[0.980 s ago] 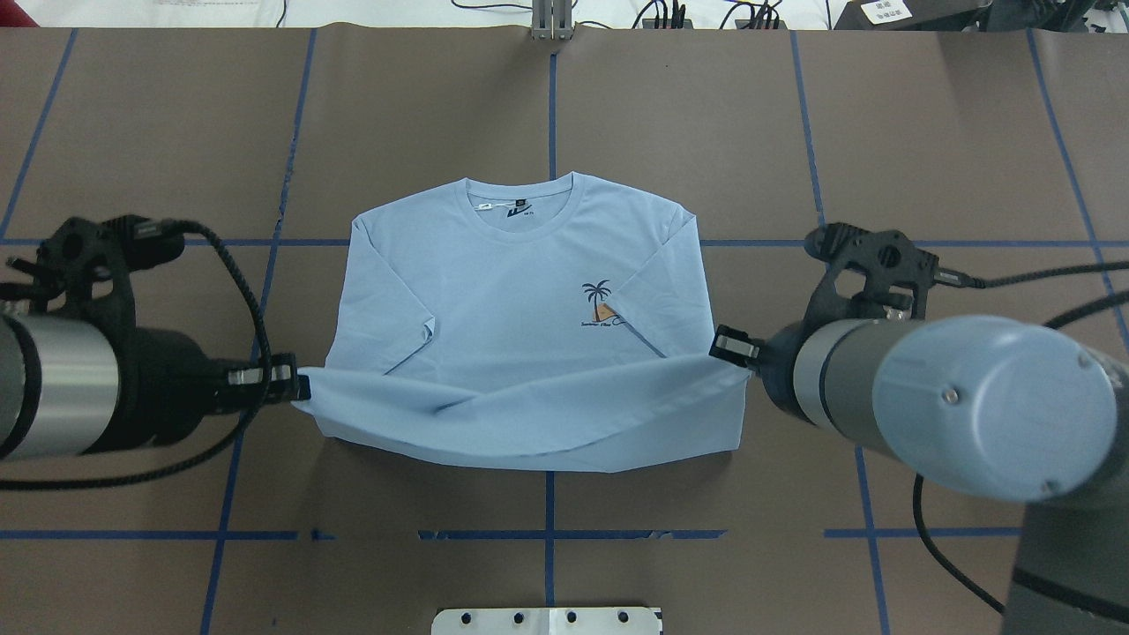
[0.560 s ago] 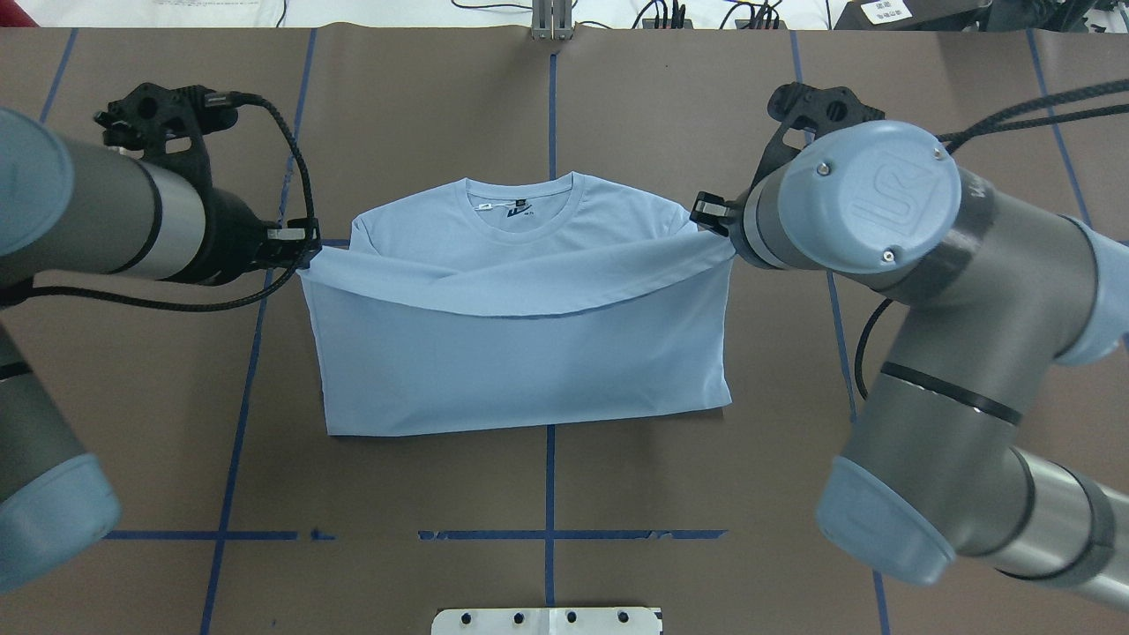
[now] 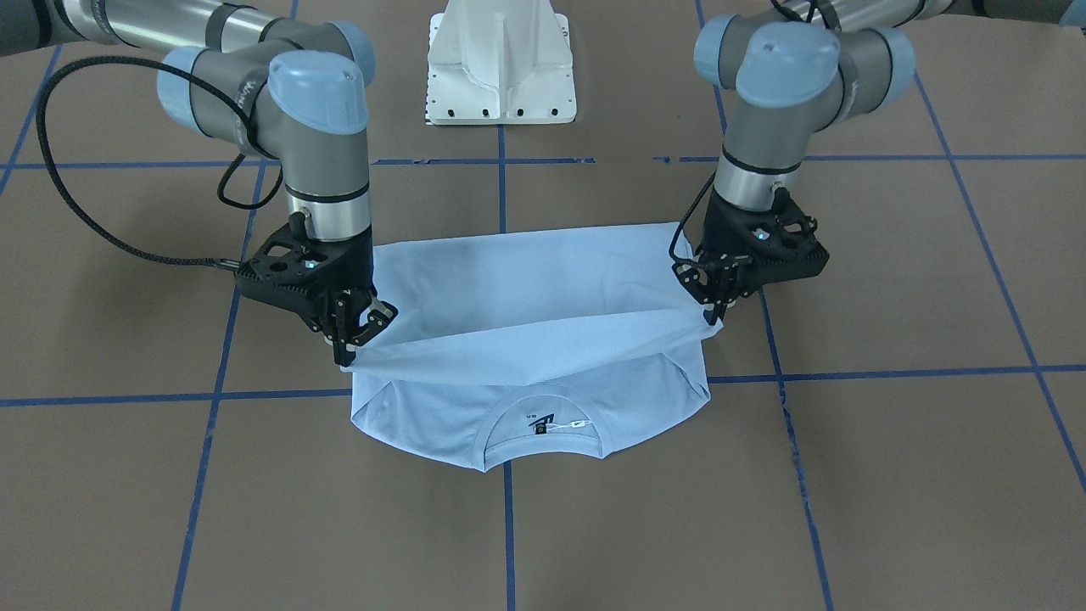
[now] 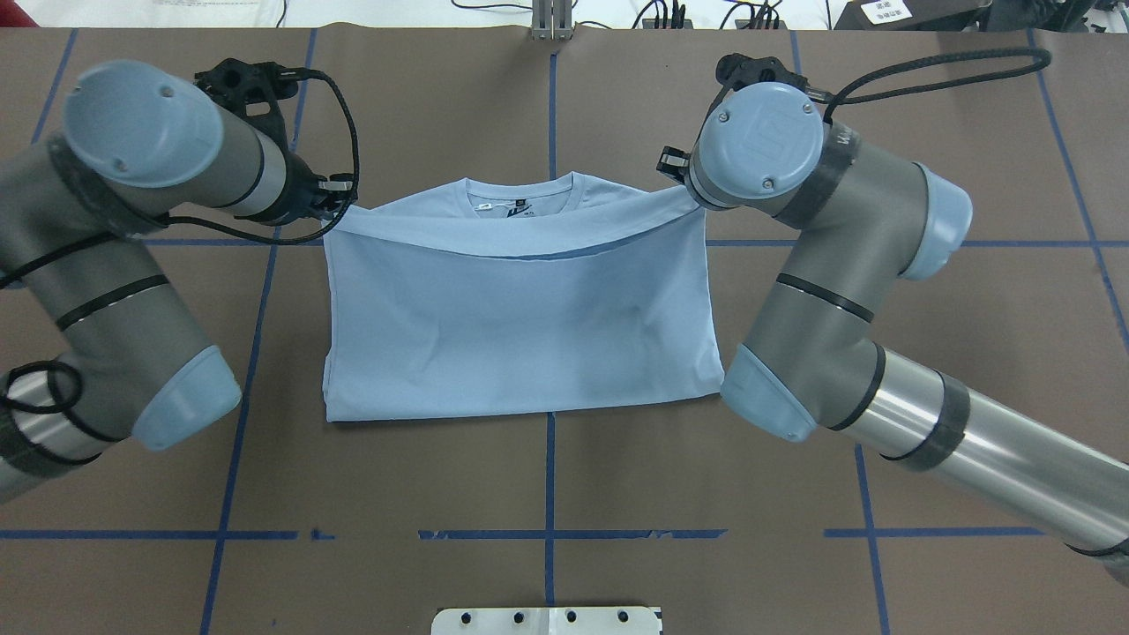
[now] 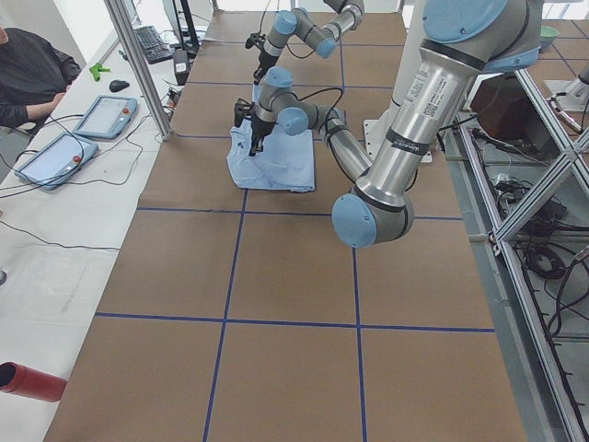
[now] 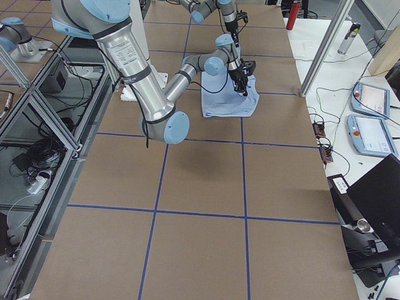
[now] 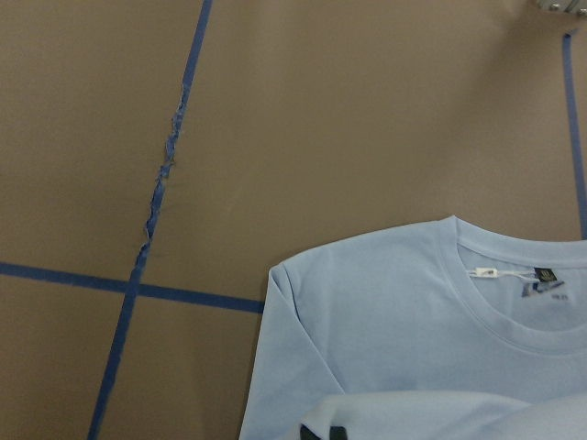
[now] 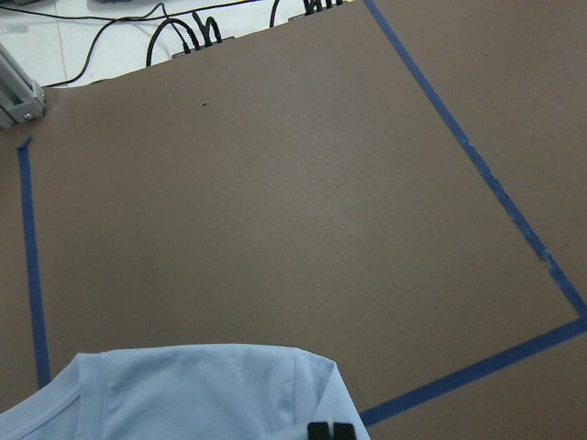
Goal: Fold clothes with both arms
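The light blue T-shirt (image 4: 520, 335) lies on the brown table, its lower half folded up over the chest. The palm-tree print is hidden under the fold. The collar with its dark label (image 4: 520, 201) still shows at the far edge, and in the front-facing view (image 3: 543, 424). My left gripper (image 4: 340, 198) is shut on the hem's left corner, just above the left shoulder; it is on the right in the front-facing view (image 3: 711, 316). My right gripper (image 3: 346, 355) is shut on the other hem corner, mostly hidden under its wrist from overhead (image 4: 675, 166). The hem sags between them.
The white pedestal base (image 3: 501, 59) stands at the robot's side of the table. Blue tape lines (image 4: 547, 97) cross the brown table. Tablets (image 5: 55, 152) and cables lie on the white bench beyond the far edge, where a person sits.
Both grippers have carried the hem away from the robot, from mid-shirt up to the shoulders. The fold now covers the print and reaches almost to the collar.
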Robot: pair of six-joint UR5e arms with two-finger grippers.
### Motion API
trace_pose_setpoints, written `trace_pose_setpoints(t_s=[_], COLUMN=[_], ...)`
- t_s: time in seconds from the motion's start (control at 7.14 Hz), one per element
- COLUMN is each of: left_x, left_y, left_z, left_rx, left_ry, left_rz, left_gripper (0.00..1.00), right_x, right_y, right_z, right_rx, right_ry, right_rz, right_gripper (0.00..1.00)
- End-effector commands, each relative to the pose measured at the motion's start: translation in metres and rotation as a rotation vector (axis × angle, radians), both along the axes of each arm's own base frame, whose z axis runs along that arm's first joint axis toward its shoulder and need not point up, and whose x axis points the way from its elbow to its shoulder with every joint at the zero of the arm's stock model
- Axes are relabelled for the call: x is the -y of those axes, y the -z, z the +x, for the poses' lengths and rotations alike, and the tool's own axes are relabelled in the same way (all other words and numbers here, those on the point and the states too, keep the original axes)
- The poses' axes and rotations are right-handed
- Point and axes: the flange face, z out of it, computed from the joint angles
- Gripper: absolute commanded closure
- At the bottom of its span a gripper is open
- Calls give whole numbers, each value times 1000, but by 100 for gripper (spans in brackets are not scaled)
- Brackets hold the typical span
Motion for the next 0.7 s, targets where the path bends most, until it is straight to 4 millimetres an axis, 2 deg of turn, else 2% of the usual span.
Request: trace_pose_setpoints(t_s=[0.0, 0.14, 0.42, 0.56], left_x=[38, 43, 42, 41], left_y=[-47, -56, -59, -57], left_z=[36, 44, 47, 47], left_rx=[39, 46, 41, 37], left_ry=[19, 18, 13, 12], left_rz=[-5, -11, -6, -4], left_gripper=[100, 100, 100, 80], right_x=[22, 23, 24, 23], right_y=[-33, -38, -43, -43], right_z=[-26, -28, -30, -32], right_rx=[-48, -58, -66, -63], right_ry=[0, -1, 0, 4], right_rz=[-32, -38, -45, -37], right_gripper=[100, 100, 100, 51])
